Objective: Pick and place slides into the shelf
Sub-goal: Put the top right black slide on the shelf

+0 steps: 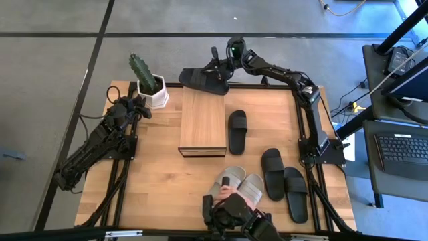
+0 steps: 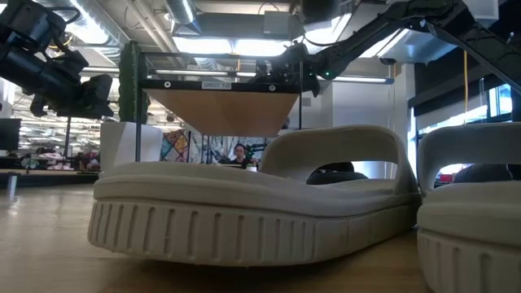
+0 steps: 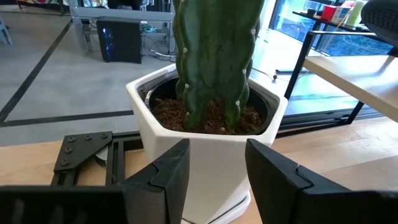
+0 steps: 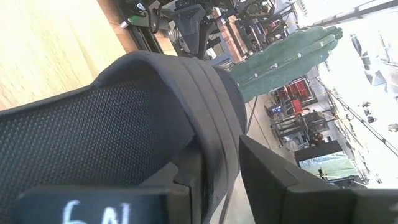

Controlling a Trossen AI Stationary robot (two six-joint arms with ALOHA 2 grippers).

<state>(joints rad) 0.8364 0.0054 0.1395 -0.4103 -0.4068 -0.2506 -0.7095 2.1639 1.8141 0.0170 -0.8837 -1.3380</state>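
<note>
While our left claw (image 3: 214, 177) waits open by the cactus pot (image 3: 205, 140), our right claw (image 4: 217, 171) grips a black slide (image 1: 202, 80) above the shelf (image 1: 202, 120).

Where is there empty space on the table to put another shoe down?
Bare wood lies left of the shelf, below the cactus pot, and between the shelf and the beige slides. The right side is crowded with black slides.

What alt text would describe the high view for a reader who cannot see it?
The right gripper holds a black slide at the far end of the wooden shelf. Three black slides and a beige pair lie on the table; the left gripper waits by a potted cactus.
</note>
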